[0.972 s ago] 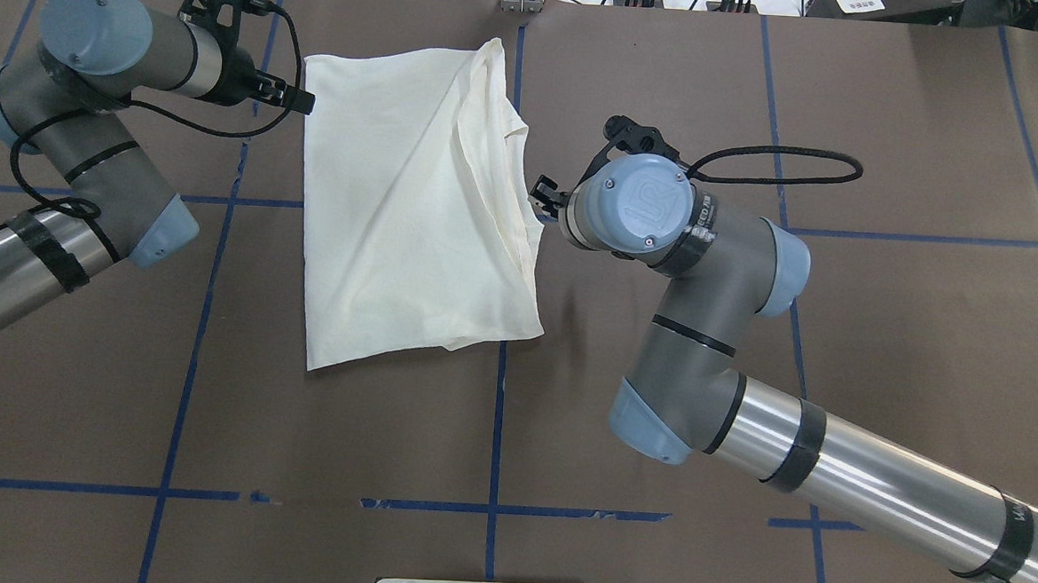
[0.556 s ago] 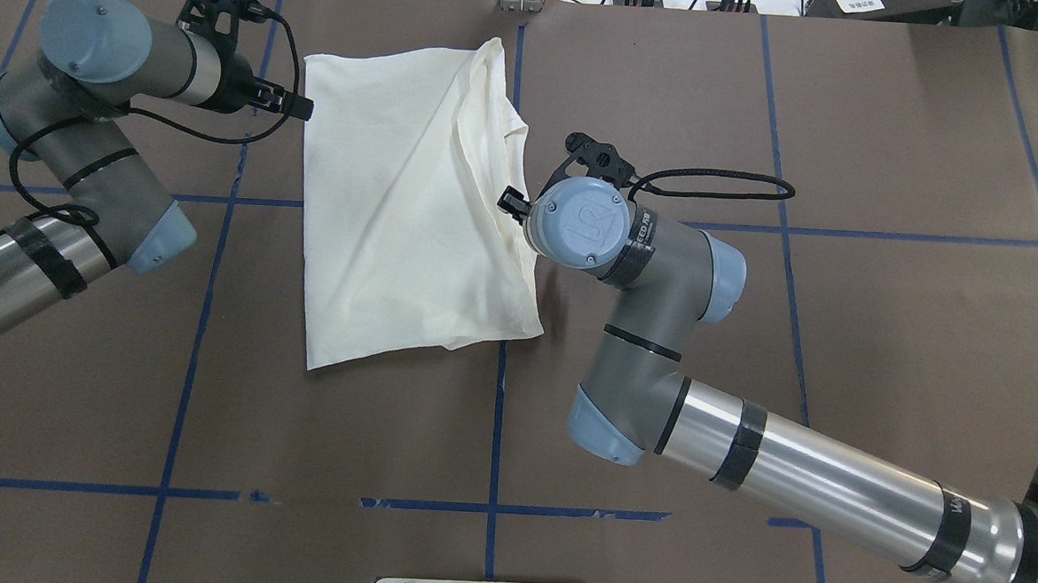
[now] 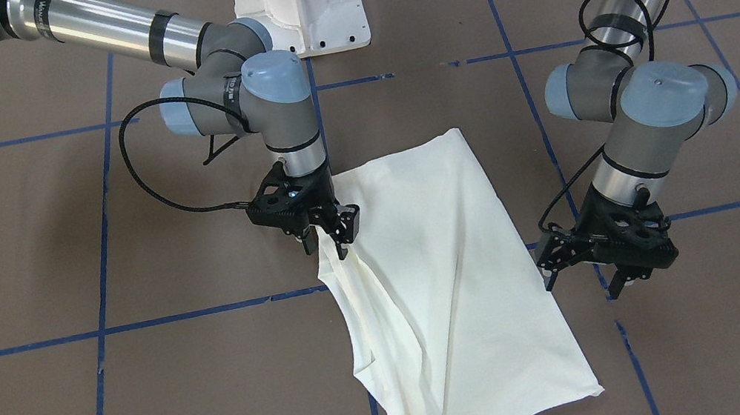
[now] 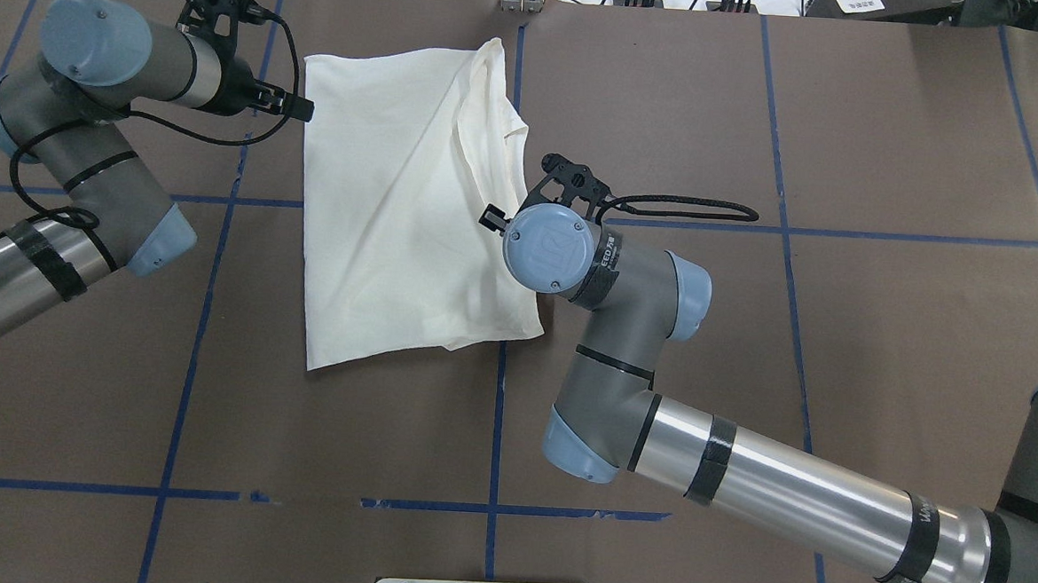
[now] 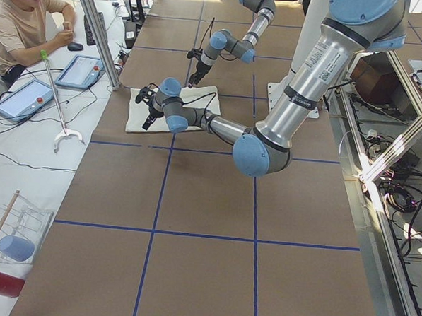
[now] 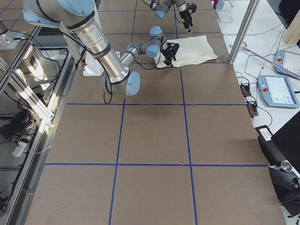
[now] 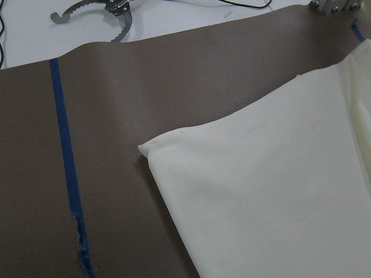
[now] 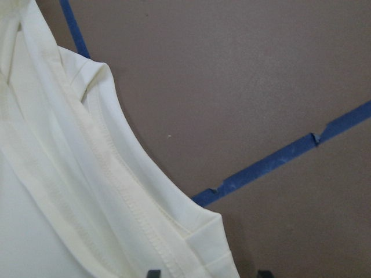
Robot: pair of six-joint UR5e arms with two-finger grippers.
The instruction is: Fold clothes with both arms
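**T-shirt** (image 4: 399,214), one. You have it folded into a long panel with the plain cream face up. It lies flat on the table (image 4: 792,341), upper centre of the overhead view. Its long axis runs top to bottom of that frame, the lower end leaning slightly right. Layered hems run down its right edge.

**Right gripper** (image 3: 331,238), one. Its fingers (image 3: 347,220) are spread astride that hemmed edge, nearer its lower end. Your right wrist view shows the hem lying between the two tips, unpinched.

**Left gripper** (image 3: 580,283), one. Its fingers are spread and hold nothing. It sits just beside the shirt's opposite long edge, near the upper-left corner in the overhead view.

**Arms**, two: left arm (image 4: 96,47) and right arm (image 4: 784,492).

**Blue tape lines** (image 4: 496,432), gridding the brown tabletop.
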